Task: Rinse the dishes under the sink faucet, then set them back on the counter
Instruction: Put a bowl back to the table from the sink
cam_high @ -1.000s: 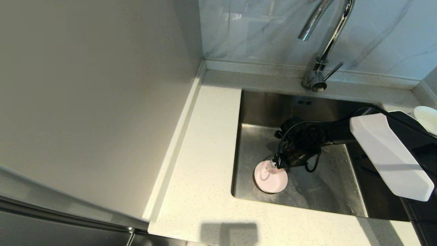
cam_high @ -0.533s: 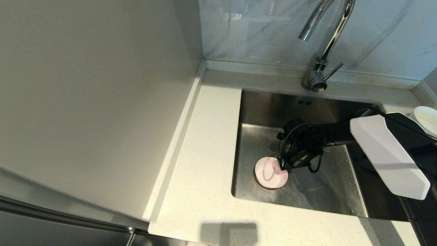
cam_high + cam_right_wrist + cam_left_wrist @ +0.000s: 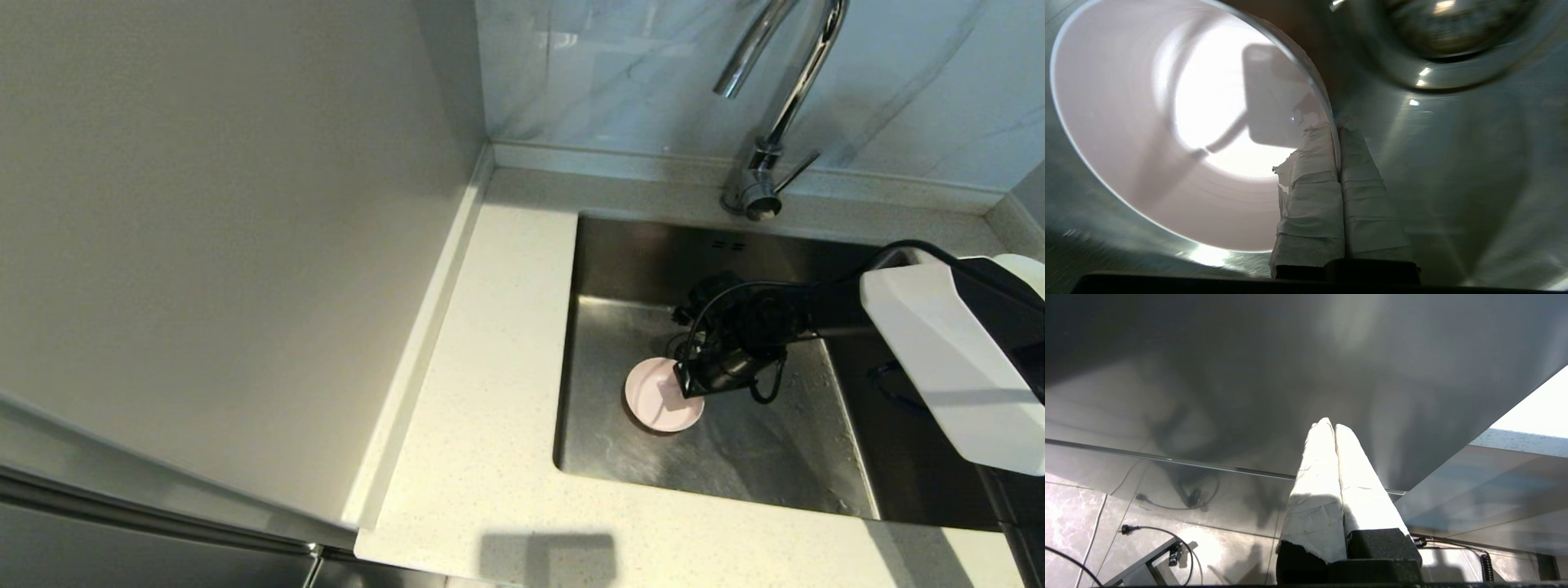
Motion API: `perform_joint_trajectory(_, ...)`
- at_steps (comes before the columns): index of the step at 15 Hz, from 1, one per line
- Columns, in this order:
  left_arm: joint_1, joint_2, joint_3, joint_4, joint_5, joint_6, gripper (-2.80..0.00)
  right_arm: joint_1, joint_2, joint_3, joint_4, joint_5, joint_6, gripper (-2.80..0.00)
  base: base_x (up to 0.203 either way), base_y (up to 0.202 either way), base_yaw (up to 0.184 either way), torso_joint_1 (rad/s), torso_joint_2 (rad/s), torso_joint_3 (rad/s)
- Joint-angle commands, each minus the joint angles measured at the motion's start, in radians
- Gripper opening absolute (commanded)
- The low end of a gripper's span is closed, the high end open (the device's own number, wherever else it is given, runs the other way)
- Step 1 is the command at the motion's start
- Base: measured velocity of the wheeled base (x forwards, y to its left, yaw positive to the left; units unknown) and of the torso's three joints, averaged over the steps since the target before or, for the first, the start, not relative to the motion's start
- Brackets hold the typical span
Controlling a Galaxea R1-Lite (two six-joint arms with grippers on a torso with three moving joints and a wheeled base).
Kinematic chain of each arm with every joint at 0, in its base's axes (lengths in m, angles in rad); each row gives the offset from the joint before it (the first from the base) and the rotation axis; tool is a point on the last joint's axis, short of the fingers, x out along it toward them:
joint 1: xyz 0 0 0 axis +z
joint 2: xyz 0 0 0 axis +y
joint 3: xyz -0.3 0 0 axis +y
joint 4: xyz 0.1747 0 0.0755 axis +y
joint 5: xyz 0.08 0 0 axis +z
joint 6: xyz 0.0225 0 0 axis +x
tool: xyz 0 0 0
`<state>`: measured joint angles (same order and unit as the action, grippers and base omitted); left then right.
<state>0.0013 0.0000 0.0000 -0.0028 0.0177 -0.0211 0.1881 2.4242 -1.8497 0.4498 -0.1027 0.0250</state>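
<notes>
A pale pink bowl [image 3: 657,392] sits low in the steel sink [image 3: 784,457], near its left wall. My right gripper [image 3: 684,384] reaches into the basin and is shut on the bowl's right rim. The right wrist view shows the pink bowl [image 3: 1167,134] with its rim pinched between the two taped fingers [image 3: 1310,179], beside the round drain strainer [image 3: 1437,28]. The chrome faucet [image 3: 767,106] arches over the sink's back edge. A white bowl [image 3: 1024,265] peeks out behind my right arm on the counter [image 3: 490,367]. My left gripper [image 3: 1331,426] hangs shut and empty in front of a grey panel.
A beige wall panel [image 3: 229,245] borders the counter on the left, and a marble backsplash [image 3: 620,73] runs behind the faucet. The faucet lever [image 3: 796,171] sticks out to the right. My right arm's white casing [image 3: 947,359] covers the sink's right side.
My right gripper has closed on the pink bowl's rim. Bowl and gripper have shifted slightly right and toward the back of the sink.
</notes>
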Motion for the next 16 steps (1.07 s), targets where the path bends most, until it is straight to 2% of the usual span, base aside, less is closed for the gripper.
perform_joint_trajectory(1,0.0,-0.003,0.0,0.0,0.001,0.0,-2.8,-0.04,-0.043,-0.003,0.003,-0.013,-0.042,-2.8,0.0,0.0,0.0,0.0,0.0,0.0)
perform_joint_trajectory(4,0.0,-0.003,0.0,0.0,0.0,0.0,-2.8,-0.119,-0.131,0.01,0.009,-0.031,-0.126,-2.8,0.0,0.0,0.0,0.0,0.0,0.0)
perform_joint_trajectory(8,0.0,-0.003,0.0,0.0,0.001,0.0,-2.8,-0.291,-0.261,0.059,0.006,-0.035,-0.286,-2.8,0.0,0.0,0.0,0.0,0.0,0.0)
perform_joint_trajectory(12,0.0,-0.003,0.0,0.0,0.001,0.0,-2.8,-0.427,-0.424,0.066,-0.003,-0.065,-0.327,-2.8,0.0,0.0,0.0,0.0,0.0,0.0)
perform_joint_trajectory(13,0.0,-0.003,0.0,0.0,0.001,0.0,-2.8,-0.451,-0.46,0.063,-0.052,-0.087,-0.333,-2.8,0.0,0.0,0.0,0.0,0.0,0.0)
perform_joint_trajectory(14,0.0,-0.003,0.0,0.0,0.001,0.0,-2.8,-0.466,-0.484,0.069,-0.175,-0.096,-0.335,-2.8,0.0,0.0,0.0,0.0,0.0,0.0)
perform_joint_trajectory(16,0.0,-0.003,0.0,0.0,0.001,0.0,-2.8,-0.497,-0.523,0.109,-0.504,-0.102,-0.337,-2.8,0.0,0.0,0.0,0.0,0.0,0.0)
